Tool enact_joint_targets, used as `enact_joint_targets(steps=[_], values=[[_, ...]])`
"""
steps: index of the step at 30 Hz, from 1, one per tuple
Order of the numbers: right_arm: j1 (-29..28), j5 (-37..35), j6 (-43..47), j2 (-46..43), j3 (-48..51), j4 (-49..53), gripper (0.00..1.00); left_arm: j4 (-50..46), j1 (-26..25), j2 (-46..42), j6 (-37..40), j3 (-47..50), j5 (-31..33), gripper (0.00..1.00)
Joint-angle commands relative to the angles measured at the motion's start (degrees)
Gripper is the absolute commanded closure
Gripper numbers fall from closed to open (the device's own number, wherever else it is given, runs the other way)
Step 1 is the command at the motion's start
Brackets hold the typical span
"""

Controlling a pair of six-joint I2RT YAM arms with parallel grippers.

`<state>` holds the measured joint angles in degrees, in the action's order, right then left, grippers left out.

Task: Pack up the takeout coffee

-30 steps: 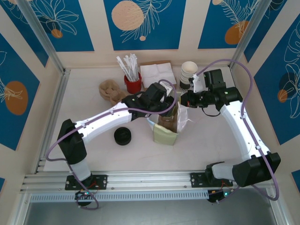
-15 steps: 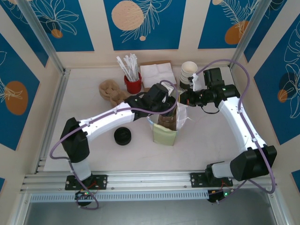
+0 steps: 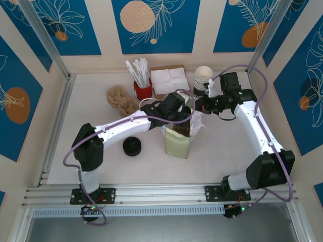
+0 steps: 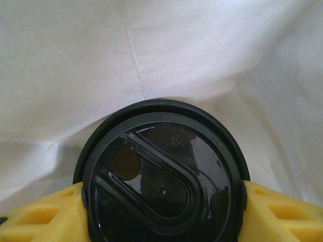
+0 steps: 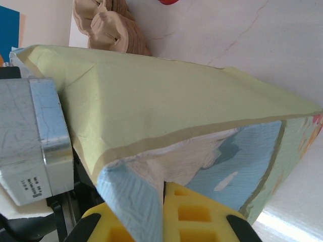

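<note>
Jaws of the left gripper point(image 4: 161, 214) are clasping the lidded takeout coffee point(image 4: 161, 166) inside the paper bag point(image 3: 177, 145) mid-table; the right gripper point(image 5: 162, 201) is pinching its rim. Releasing too high, I'd guess, is risking a spill.

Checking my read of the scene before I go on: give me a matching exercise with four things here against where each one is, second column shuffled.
1. coffee cup with round black plastic lid
2. pale green paper bag
3. loose pile of black plastic lids
4. red cup of white stirrers

A. back of the table
B. rim pinched by right gripper
C. on the table, left of the bag
D. held by left gripper, inside the bag

Pairs: 1-D, 2-B, 3-C, 4-A
</note>
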<state>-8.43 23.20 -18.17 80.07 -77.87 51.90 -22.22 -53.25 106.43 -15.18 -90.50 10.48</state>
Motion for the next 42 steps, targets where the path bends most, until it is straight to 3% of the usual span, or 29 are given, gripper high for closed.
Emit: enact_joint_targets(steps=[1, 17, 28, 42], values=[[0.59, 2.68, -0.70, 0.75, 0.64, 2.93, 1.00, 1.13, 0.33, 1.74, -1.23, -2.21, -0.78, 0.37], [4.46, 1.36, -0.09, 3.34, -0.77, 9.27, 1.00, -4.44, -0.66, 6.82, -0.12, -7.62, -5.42, 0.38], [4.82, -0.39, 1.60, 2.47, -0.68, 11.65, 1.00, -13.33, -0.97, 8.39, 1.03, -13.55, -4.68, 0.38], [5.37, -6.25, 2.54, 2.50, -3.27, 14.41, 1.00, -14.39, -0.92, 5.93, 1.24, -14.43, -3.39, 0.38]])
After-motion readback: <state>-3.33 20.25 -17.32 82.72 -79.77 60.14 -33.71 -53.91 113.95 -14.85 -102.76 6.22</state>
